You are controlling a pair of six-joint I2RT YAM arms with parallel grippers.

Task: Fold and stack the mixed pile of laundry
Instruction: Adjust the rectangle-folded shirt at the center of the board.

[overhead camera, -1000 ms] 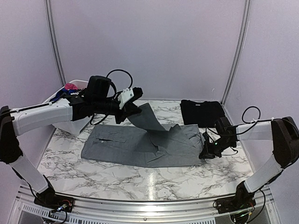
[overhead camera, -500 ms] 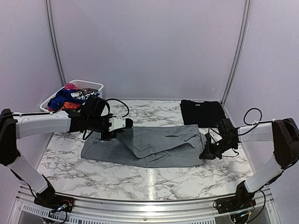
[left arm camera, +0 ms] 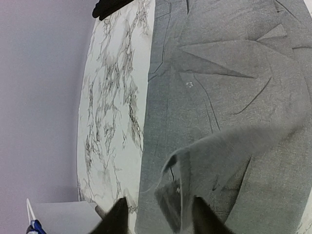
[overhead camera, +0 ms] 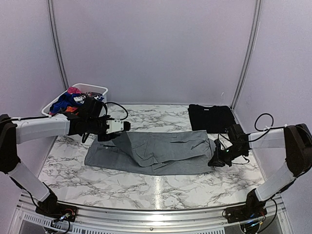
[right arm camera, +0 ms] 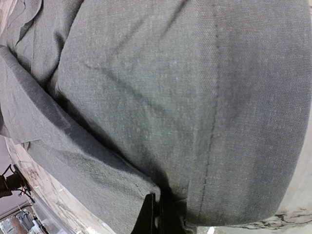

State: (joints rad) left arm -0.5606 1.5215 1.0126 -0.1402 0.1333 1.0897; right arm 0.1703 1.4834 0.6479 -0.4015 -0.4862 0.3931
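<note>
A grey garment [overhead camera: 161, 153] lies spread flat across the middle of the marble table, one flap folded over itself. My left gripper [overhead camera: 126, 126] hovers at its far left corner. In the left wrist view, the left gripper [left arm camera: 158, 222] is open and a loose grey fabric corner [left arm camera: 178, 170] stands between the parted fingers. My right gripper [overhead camera: 215, 161] is shut on the garment's right edge; the right wrist view shows the right gripper [right arm camera: 158, 217] pinching grey cloth [right arm camera: 170, 87]. The rest of the mixed laundry pile [overhead camera: 68, 102], blue, pink and orange-red pieces, sits in the basket.
The white plastic basket [overhead camera: 97, 88] stands at the back left, just behind my left arm. A folded black garment [overhead camera: 210, 118] lies at the back right, beyond my right gripper. Bare marble [overhead camera: 161, 187] runs along the front of the table.
My left gripper swung the raised grey flap down and leftwards onto the garment, then opened its jaws. The right gripper has stayed in place, still clamped.
</note>
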